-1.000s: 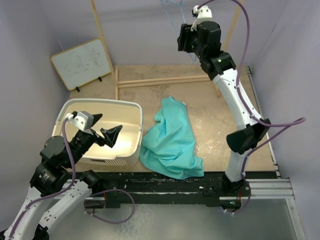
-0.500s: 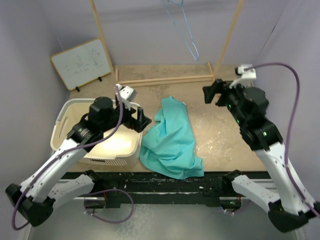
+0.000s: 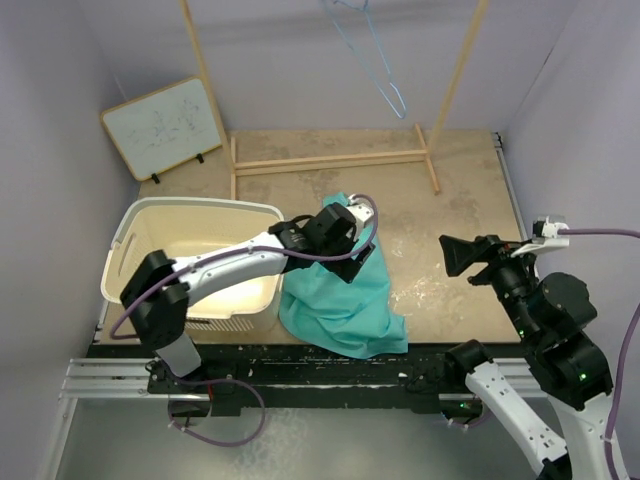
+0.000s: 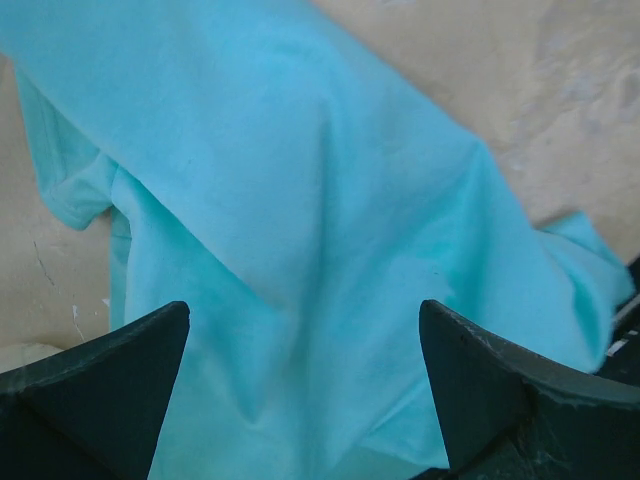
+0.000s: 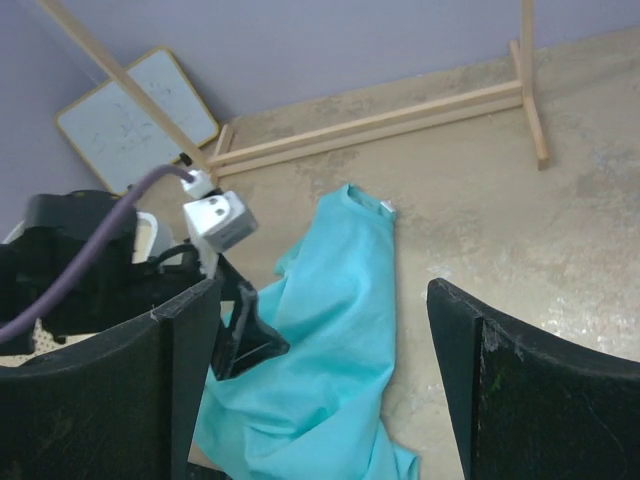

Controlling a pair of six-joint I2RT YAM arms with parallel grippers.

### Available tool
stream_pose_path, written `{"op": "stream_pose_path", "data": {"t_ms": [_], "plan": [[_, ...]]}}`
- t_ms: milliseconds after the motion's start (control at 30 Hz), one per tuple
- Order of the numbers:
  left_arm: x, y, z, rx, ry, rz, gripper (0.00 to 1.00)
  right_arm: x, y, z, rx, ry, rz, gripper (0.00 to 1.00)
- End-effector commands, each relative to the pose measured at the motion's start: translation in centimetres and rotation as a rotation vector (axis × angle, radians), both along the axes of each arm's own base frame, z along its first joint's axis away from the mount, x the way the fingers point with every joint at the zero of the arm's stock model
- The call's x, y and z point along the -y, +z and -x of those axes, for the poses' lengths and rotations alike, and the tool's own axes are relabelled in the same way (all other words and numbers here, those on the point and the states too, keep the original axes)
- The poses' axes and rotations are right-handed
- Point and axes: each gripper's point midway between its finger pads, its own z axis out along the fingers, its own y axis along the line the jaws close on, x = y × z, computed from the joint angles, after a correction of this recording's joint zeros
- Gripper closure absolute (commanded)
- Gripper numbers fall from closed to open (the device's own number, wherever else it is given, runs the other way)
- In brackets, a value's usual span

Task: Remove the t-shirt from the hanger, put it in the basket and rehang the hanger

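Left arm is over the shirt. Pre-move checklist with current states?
1. T-shirt off hanger: ok. The t-shirt lies crumpled on the table, and the hanger hangs bare.
2. Left gripper open: ok. Its jaws are spread wide over the fabric.
3. Left gripper touching fabric: cannot tell. The left wrist view shows the cloth close, but contact is unclear.
4. Right gripper out of the way: ok. It is open, empty and well off to the shirt's right.
5. Shirt fully on table: cannot tell. Its hem reaches the near edge.
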Motion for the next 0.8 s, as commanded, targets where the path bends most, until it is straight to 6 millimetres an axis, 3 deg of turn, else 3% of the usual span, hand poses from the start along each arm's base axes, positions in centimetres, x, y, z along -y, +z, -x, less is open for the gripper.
{"op": "stream_pose_path", "data": {"t_ms": [0, 133, 333, 600, 667, 733, 767], "plan": [[-0.6, -3.1, -1.8, 0.011, 0.07, -0.092, 0.01, 0.1, -0.8, 1.8, -0.002, 0.024, -0.052, 0.15], [1.0, -4.8, -1.5, -0.021, 0.023, -0.058, 0.01, 0.0, 0.3, 3.0, 0.043, 0.057, -0.078, 0.15], [2.2, -7.0, -0.8, -0.084, -0.017, -0.046, 0.01, 0.0, -0.1, 3.1, 0.025, 0.067, -0.048, 0.15], [1.1, -12.4, -0.2, -0.145, 0.04, -0.152, 0.0, 0.1, 0.0, 3.4, 0.035, 0.065, -0.045, 0.16], [0.8, -12.9, -0.3, -0.146, 0.055, -0.174, 0.12, 0.2, 0.0, 3.4, 0.035, 0.064, -0.044, 0.16], [0.8, -12.9, -0.2, -0.153, 0.05, -0.187, 0.39, 0.2, -0.1, 3.3, 0.032, 0.062, -0.043, 0.16], [0.9, -12.8, -0.1, -0.161, 0.043, -0.193, 0.62, 0.2, -0.1, 3.3, 0.032, 0.06, -0.042, 0.16]]}}
